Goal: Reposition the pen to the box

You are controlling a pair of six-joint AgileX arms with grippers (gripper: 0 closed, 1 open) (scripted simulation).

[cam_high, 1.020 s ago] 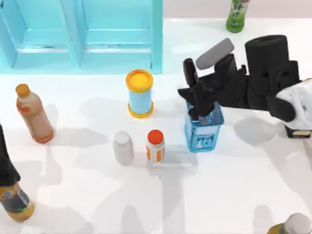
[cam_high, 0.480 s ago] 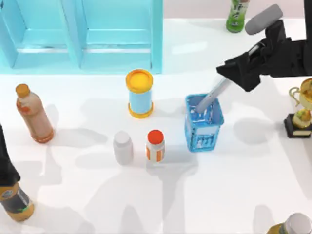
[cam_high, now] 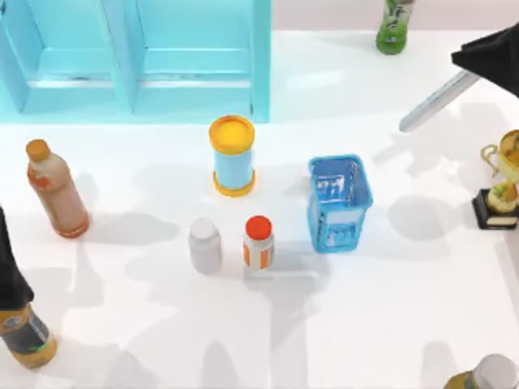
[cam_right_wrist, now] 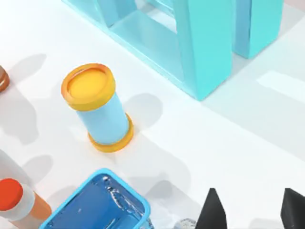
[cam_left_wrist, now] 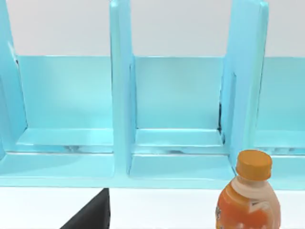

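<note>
Right gripper (cam_high: 495, 58) sits at the top view's upper right edge, pinching the slim silver-grey pen (cam_high: 438, 96), which slants down-left above the white table (cam_high: 389, 308), well apart from the translucent blue box (cam_high: 339, 203). In the right wrist view the black fingertips (cam_right_wrist: 211, 210) stand apart. Left arm (cam_high: 10, 271) is parked at the left edge; I cannot tell its fingers' state.

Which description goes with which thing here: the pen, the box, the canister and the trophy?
Things:
1. pen
2. box
3. canister
4. trophy

Descriptions:
A. gold, at the table's right edge
B. yellow lid, light blue body
C. see-through blue, open top, mid-table
D. slanting out from the right gripper, outside the box

Pairs: 1-D, 2-C, 3-B, 4-A.

The left arm sits idle at the table's left edge.
</note>
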